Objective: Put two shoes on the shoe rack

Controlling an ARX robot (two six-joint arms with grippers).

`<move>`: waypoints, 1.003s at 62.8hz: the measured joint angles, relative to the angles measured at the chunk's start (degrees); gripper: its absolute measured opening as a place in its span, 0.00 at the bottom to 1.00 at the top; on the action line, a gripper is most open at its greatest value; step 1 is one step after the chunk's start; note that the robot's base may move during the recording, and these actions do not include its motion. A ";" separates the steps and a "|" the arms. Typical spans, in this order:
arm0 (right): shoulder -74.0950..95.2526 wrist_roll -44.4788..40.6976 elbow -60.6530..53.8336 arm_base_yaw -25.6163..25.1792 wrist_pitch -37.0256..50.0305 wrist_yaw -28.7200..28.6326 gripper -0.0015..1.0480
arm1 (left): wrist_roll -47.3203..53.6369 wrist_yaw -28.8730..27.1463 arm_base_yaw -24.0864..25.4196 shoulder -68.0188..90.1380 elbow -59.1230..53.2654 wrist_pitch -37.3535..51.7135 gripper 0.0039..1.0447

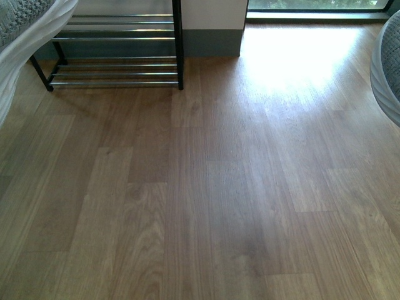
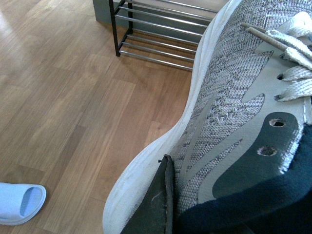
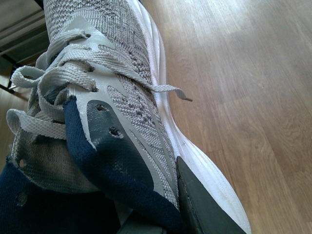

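Slide [image 2: 19, 202] appears only in left wrist view, near sneaker [image 2: 229, 112].

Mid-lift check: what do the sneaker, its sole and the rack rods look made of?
Sneaker: upper looks matte grey knit fabric, weave visible. Sole: seemingly white foam or rubber, smooth with moulded ridges. Rack rods: probably chromed metal, given bright mirror-like highlights.

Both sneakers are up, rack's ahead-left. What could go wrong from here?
1. The left gripper pinches only the collar of its grey knit, white-soled sneaker; the right gripper does likewise on the other sneaker. Either could pivot or slip.
2. The other sneaker's loose lace end may snag on the chrome rods of the black-framed shoe rack.
3. The rack sits well to the left, so the right arm must reach across, likely crowding the left shoe.
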 joint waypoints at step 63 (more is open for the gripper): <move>-0.04 -0.02 0.00 0.02 0.00 -0.15 0.01 | 0.04 0.22 0.13 0.09 -0.04 0.00 0.01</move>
